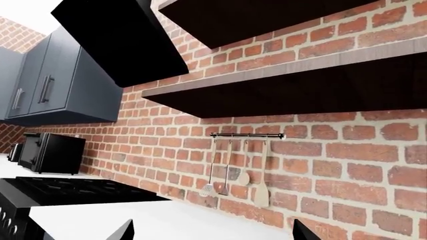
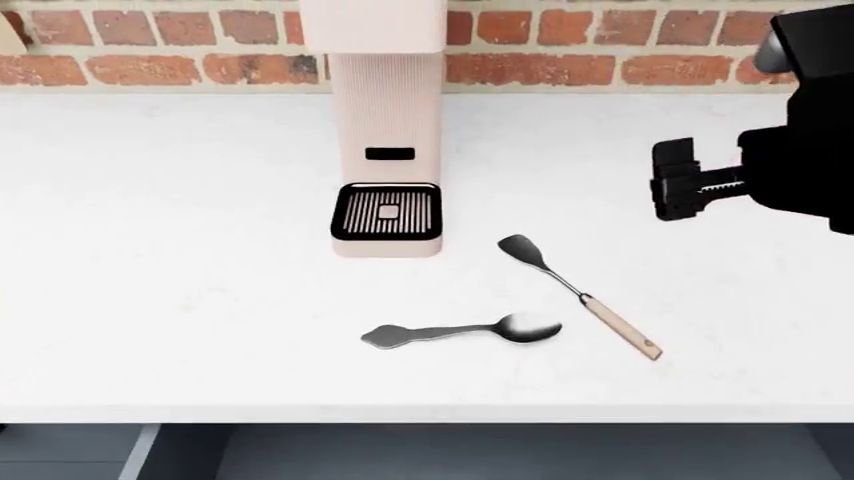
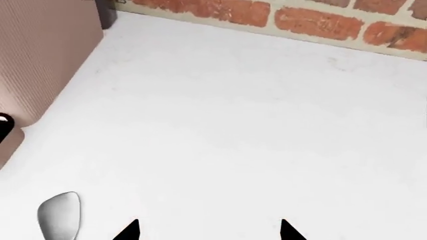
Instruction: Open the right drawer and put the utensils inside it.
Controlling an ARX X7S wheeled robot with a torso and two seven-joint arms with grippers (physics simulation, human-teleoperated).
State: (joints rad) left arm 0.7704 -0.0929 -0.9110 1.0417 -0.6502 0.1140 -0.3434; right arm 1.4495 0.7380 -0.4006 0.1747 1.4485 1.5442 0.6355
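Two utensils lie on the white counter (image 2: 160, 300). One is the all-metal spoon (image 2: 461, 332). The other is the spatula (image 2: 581, 295), with a dark head and a pale wooden handle. My right gripper (image 2: 671, 180) hovers to the right of and beyond them, open and holding nothing. In the right wrist view its tips (image 3: 208, 231) stand wide apart over bare counter, and a rounded silvery utensil head (image 3: 60, 215) lies off to one side. My left gripper (image 1: 212, 234) is open and empty, facing a brick wall. Of the right drawer I see no handle. The drawer stands open under the counter edge.
A pale pink coffee machine (image 2: 387, 130) stands at the back of the counter against the brick wall. The left wrist view shows dark shelves (image 1: 287, 95), a rail of hanging kitchen tools (image 1: 233, 170), a black stove (image 1: 73, 190), a microwave (image 1: 50, 152) and slate wall cupboards (image 1: 53, 80).
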